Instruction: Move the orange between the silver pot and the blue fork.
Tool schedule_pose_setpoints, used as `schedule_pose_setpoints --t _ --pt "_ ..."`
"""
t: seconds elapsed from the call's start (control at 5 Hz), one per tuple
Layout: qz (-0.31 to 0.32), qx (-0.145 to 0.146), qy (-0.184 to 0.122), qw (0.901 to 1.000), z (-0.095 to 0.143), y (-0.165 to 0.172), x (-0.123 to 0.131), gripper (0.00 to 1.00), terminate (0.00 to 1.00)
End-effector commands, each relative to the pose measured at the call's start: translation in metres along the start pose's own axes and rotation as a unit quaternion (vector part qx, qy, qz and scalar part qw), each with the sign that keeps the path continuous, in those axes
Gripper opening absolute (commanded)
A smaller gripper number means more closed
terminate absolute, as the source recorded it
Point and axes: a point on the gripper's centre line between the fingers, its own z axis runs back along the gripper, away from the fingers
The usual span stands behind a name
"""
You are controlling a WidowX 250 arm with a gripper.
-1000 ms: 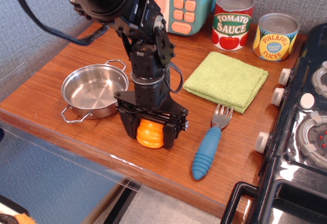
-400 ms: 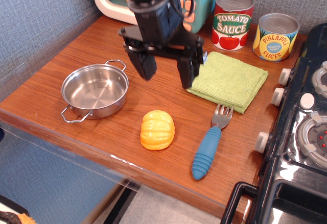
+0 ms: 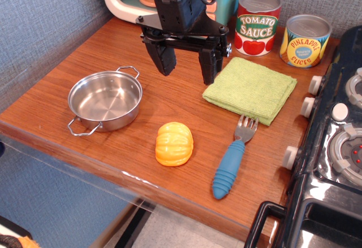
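The orange (image 3: 174, 143), a ribbed yellow-orange toy fruit, lies on the wooden counter between the silver pot (image 3: 105, 99) on its left and the blue fork (image 3: 231, 160) on its right. The pot is shallow, shiny and empty, with two wire loop handles. The fork has a chunky blue handle and its grey tines point away from me. My gripper (image 3: 188, 74) hangs open and empty above the counter, well behind and above the orange, its two black fingers spread wide.
A folded green cloth (image 3: 250, 88) lies right of the gripper. Tomato sauce can (image 3: 258, 22) and pineapple can (image 3: 305, 40) stand at the back right. A toy microwave (image 3: 133, 2) stands behind the arm. A black toy stove (image 3: 334, 146) borders the right edge.
The gripper let go of the orange, opened, and rose up and back. The orange stays where it was set down between pot and fork.
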Motion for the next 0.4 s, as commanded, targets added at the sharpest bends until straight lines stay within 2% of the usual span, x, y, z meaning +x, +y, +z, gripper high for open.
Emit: schedule_pose_setpoints --t 0.0,0.2 --pt "-0.013 0.026 -0.005 0.9996 0.0095 0.0012 0.0019 1.00 0.00" --pt "-0.013 0.026 -0.005 0.9996 0.0095 0.0012 0.0019 1.00 1.00"
